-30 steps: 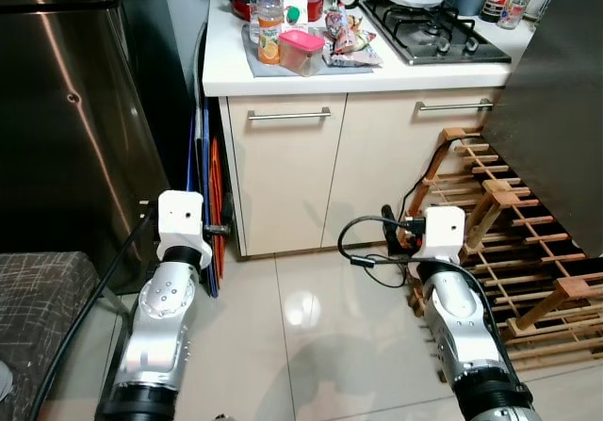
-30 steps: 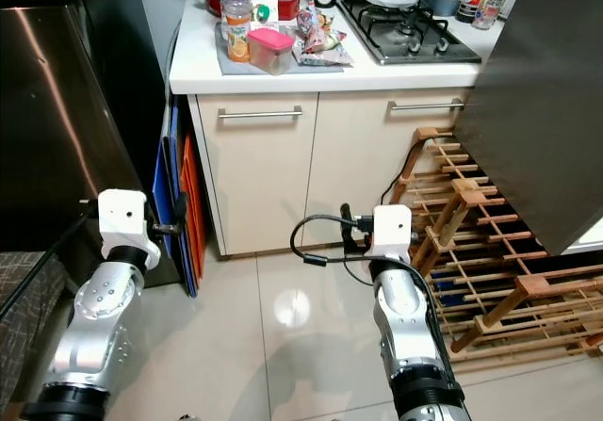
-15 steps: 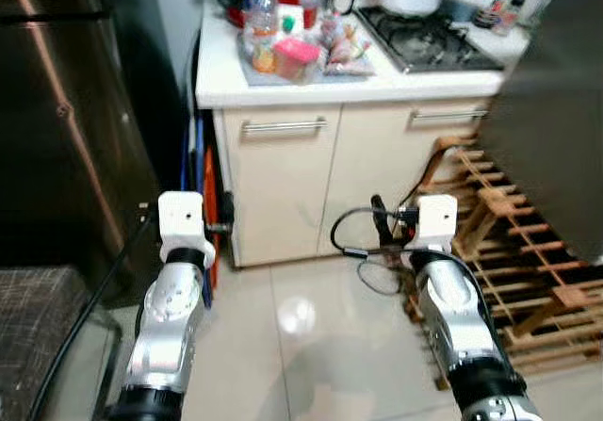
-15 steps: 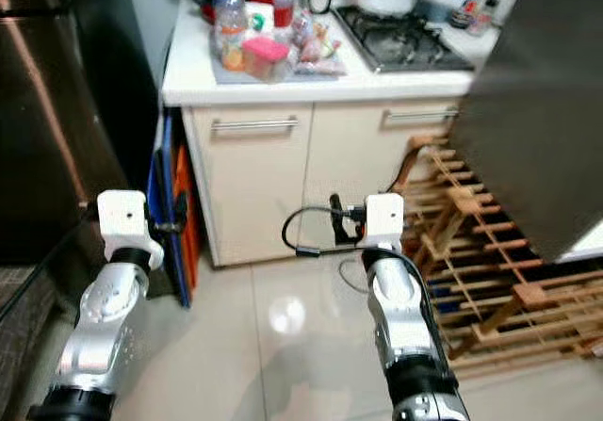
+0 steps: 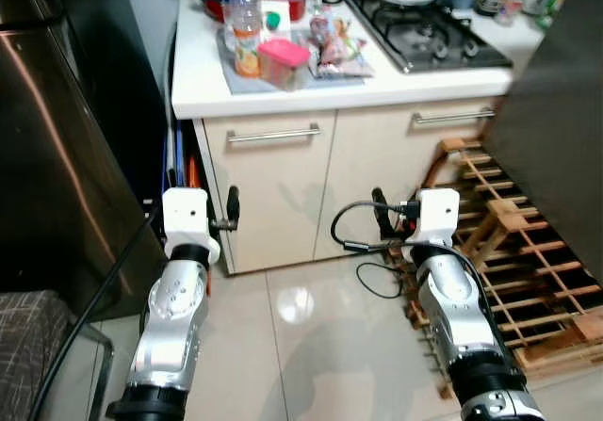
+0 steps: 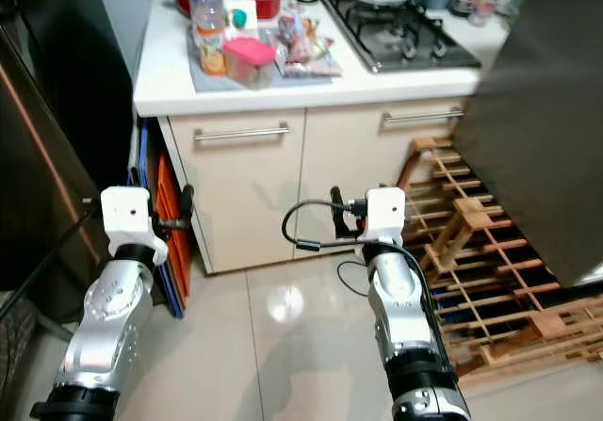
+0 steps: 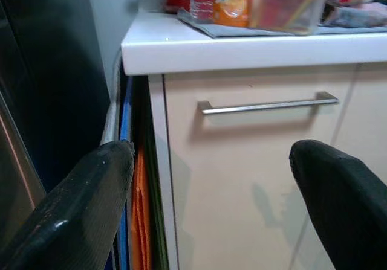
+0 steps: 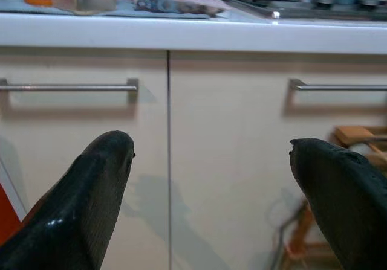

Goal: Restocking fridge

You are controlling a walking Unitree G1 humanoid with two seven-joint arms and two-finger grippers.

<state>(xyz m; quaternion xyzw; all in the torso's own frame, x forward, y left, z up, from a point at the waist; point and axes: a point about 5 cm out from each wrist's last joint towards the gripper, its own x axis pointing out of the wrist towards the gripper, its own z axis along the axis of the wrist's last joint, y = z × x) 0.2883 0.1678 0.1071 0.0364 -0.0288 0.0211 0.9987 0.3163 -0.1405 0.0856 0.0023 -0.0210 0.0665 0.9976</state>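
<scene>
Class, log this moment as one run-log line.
phase: approaching counter | left gripper: open, empty | right gripper: open, empty | items: bottle, pink-lidded container on counter

A white kitchen countertop (image 5: 283, 87) tops two cream cabinet doors with steel bar handles. On it lies a grey mat (image 5: 247, 72) carrying a clear plastic bottle of orange drink (image 5: 245, 25), a clear tub with a pink lid (image 5: 285, 63) and crinkled snack packets (image 5: 341, 52). A black gas hob (image 5: 429, 35) sits in the countertop beside them.
</scene>
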